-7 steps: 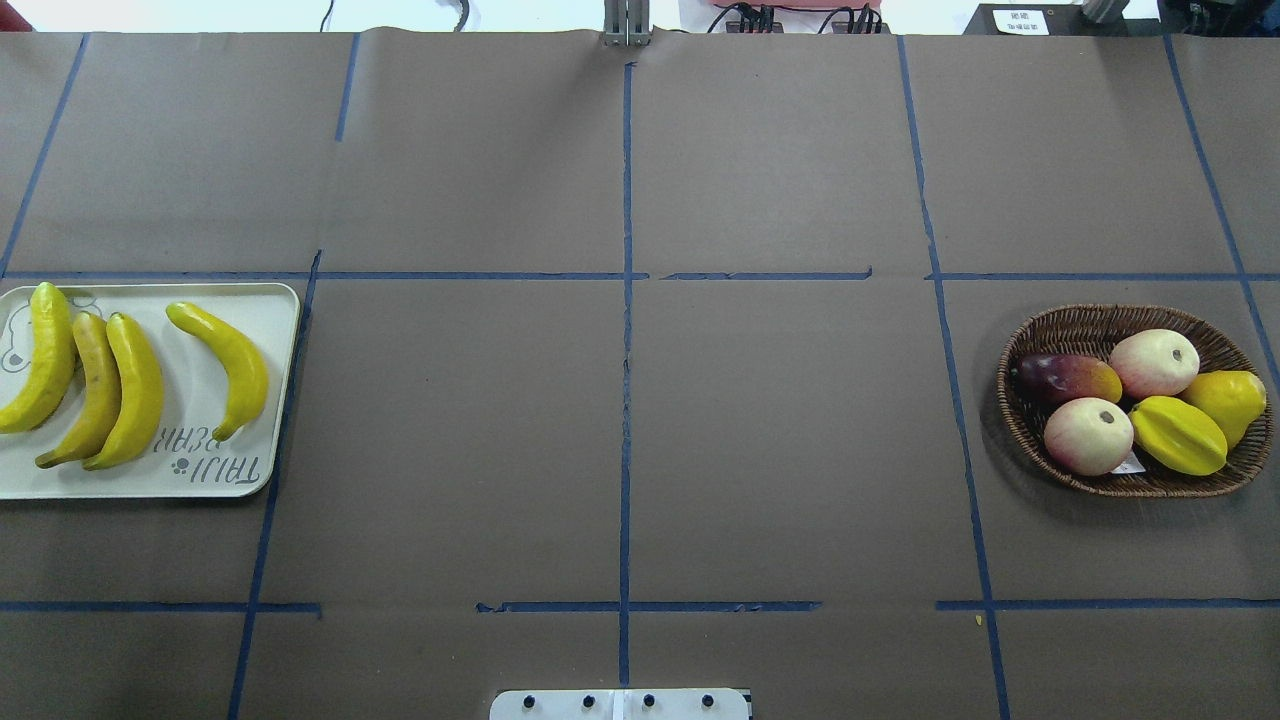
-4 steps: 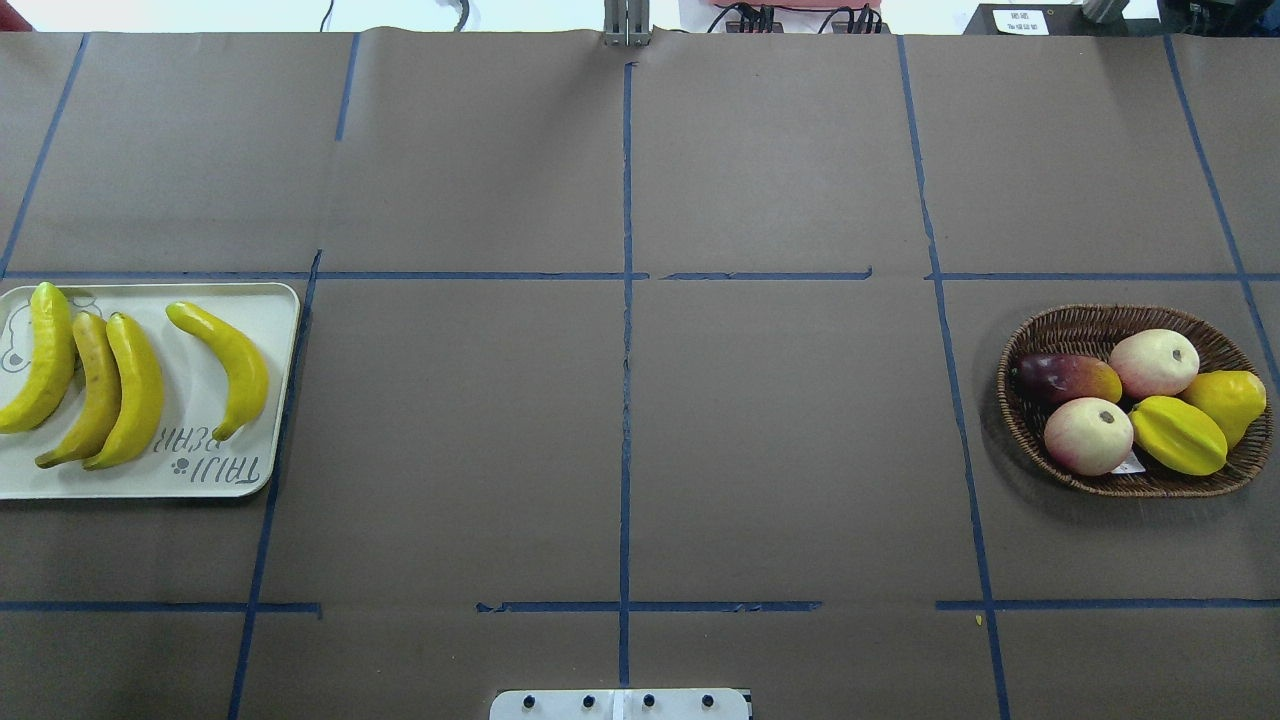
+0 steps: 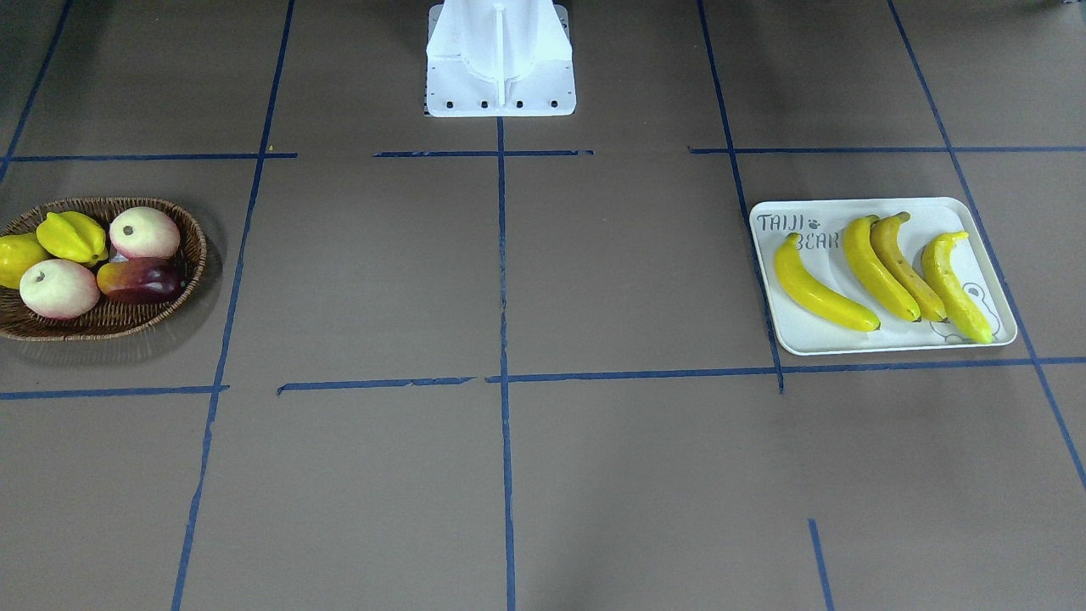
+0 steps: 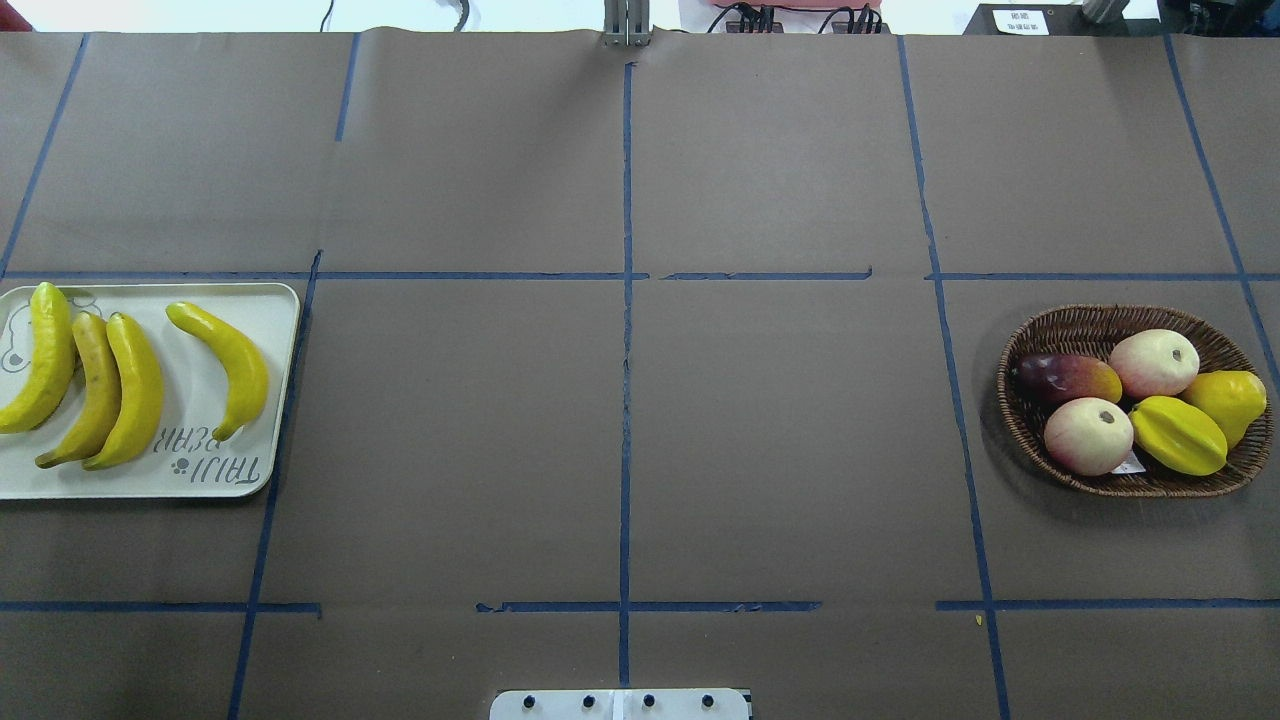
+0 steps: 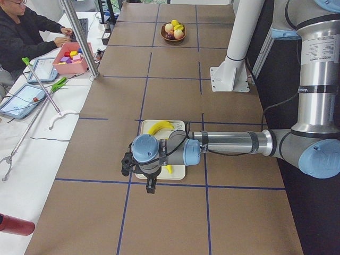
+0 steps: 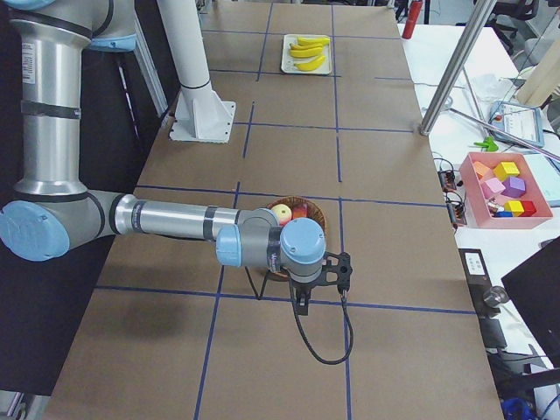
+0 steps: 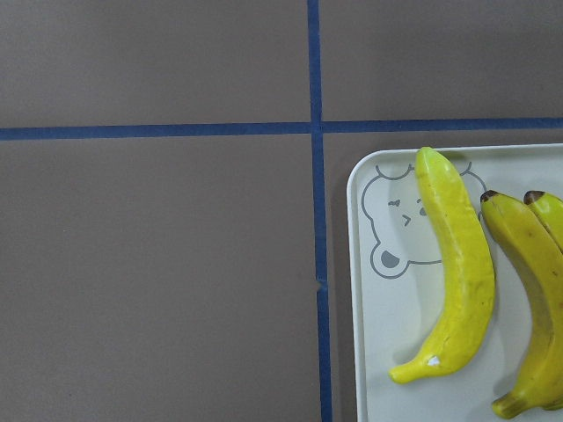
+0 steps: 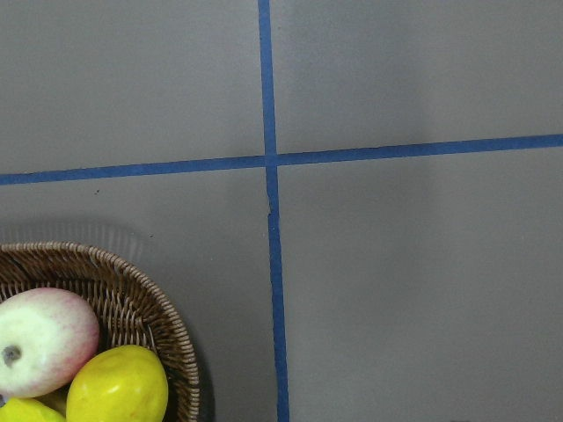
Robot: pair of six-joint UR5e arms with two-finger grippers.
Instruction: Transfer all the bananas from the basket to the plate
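Observation:
Four yellow bananas (image 4: pixel 135 390) lie side by side on the white plate (image 4: pixel 275 310) at the table's left; they also show in the front view (image 3: pixel 878 271) on the plate (image 3: pixel 933 212). The wicker basket (image 4: pixel 1100 318) at the right holds no bananas, only other fruit. My left gripper (image 5: pixel 150 187) hangs over the plate's outer end and shows only in the exterior left view. My right gripper (image 6: pixel 303 306) hangs beside the basket (image 6: pixel 308 208) and shows only in the exterior right view. I cannot tell if either is open or shut. The left wrist view shows a banana (image 7: pixel 457 272) by the bear drawing.
The basket holds two peaches (image 4: pixel 1088 435), a mango (image 4: pixel 1068 378), a starfruit (image 4: pixel 1178 435) and a stubby yellow fruit (image 4: pixel 1228 398). Blue tape lines grid the brown table. The robot's white base (image 3: pixel 501 59) stands mid-table at its side. An operator sits in the exterior left view (image 5: pixel 26 32).

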